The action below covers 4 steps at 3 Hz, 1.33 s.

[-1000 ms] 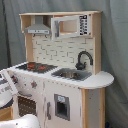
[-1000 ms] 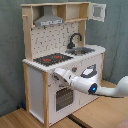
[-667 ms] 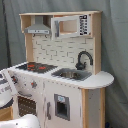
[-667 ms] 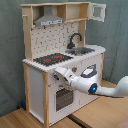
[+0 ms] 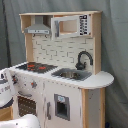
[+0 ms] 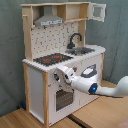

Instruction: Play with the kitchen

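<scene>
kitchen front panel gets the arm's attention

kitchen [image 6: 60, 65] stands upright on the wooden floor [image 6: 100, 112] in front of a grey curtain [image 5: 114, 45], tall, white and pale wood, seen in both exterior views. its black and red hob [image 6: 50, 59] sits beside the steel sink [image 6: 82, 50] with the black faucet [image 6: 75, 39] arching over it; a grey hood [image 6: 49, 21] hangs above, and the windowed oven door [image 6: 62, 99] fills the lower front.

the arm reaches in from the second exterior view's right, and its hand [image 6: 64, 77] is up against the knob panel just above the oven door. from here i cannot tell whether it is closed on nothing or pinching a knob.

by the look of it, the whole unit is stiff, boxy and far too bulky to lift, so play means working its small moving parts. the knobs look hard and smooth, best taken by the rim with a light pinch and turned. the oven door would want a pull at its top edge. the faucet looks thin and could be strained by a hard sideways push.
</scene>
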### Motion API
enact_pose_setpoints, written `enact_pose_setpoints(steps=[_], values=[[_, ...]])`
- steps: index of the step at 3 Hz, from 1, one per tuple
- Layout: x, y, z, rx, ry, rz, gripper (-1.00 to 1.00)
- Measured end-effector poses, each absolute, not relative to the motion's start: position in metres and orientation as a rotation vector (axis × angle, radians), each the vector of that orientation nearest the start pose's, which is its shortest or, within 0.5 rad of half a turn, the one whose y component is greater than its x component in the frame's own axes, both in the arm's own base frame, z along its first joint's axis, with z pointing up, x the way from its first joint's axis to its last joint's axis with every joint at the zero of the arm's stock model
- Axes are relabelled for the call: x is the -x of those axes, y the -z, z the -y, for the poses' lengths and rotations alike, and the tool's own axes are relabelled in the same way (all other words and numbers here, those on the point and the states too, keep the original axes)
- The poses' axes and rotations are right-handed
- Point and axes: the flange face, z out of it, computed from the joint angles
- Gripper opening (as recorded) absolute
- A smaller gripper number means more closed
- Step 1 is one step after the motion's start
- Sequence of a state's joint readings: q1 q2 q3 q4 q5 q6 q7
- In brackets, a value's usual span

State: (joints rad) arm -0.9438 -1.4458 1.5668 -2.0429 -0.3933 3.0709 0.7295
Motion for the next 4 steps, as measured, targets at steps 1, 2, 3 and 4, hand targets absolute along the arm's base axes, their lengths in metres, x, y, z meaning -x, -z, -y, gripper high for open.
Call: enact_pose_setpoints(steps=[1, 2, 3, 4], values=[[-0.347, -0.334, -0.537, -1.613, -1.642, -0.999, -1.0], [-0.346, -0.333, -0.538, -1.638, -1.663, -0.981, -1.0], [-0.346, -0.333, -0.538, -1.638, -1.663, -0.982, 1.0], [-0.324, -0.321, -0.55, -1.509, -1.579, -1.072, 1.0]])
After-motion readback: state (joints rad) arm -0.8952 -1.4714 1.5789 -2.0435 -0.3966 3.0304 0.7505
